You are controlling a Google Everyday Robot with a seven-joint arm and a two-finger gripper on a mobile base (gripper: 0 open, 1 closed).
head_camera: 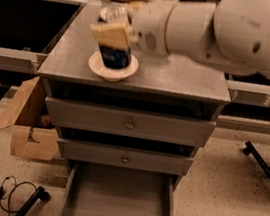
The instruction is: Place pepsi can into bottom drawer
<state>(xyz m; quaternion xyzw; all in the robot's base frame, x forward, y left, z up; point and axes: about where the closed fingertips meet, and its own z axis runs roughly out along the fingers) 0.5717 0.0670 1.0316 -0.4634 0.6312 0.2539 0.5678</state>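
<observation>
Item 1, pepsi can (114, 57): we are logging it as a dk-blue can, upright or nearly so, sitting in the grip of the gripper (112, 32) over the cabinet top (180, 79), left of ctr. Its lower end is overlapping the white bowl (96, 68); whether it is touching the bowl we cannot tell. The gripper's tan fingers (108, 30) are closing around the can's upper part and hiding the lid. Item 2, arm (228, 28): white, bulky, reaching in from the upper rt across the back of the cabinet top. Item 3, bottom drawer (119, 198): we are seeing it pulled out toward the camera at the cabinet's base, well below the can, its flat grey floor showing betw. low side walls. Item 4: two knobbed drawers above it, top drawer (172, 130) and middle drawer (93, 153), both sitting closed. Item 5, floor, left side: cardboard box (34, 140) leaning by the cabinet, black cable (11, 190) lying near it.
</observation>
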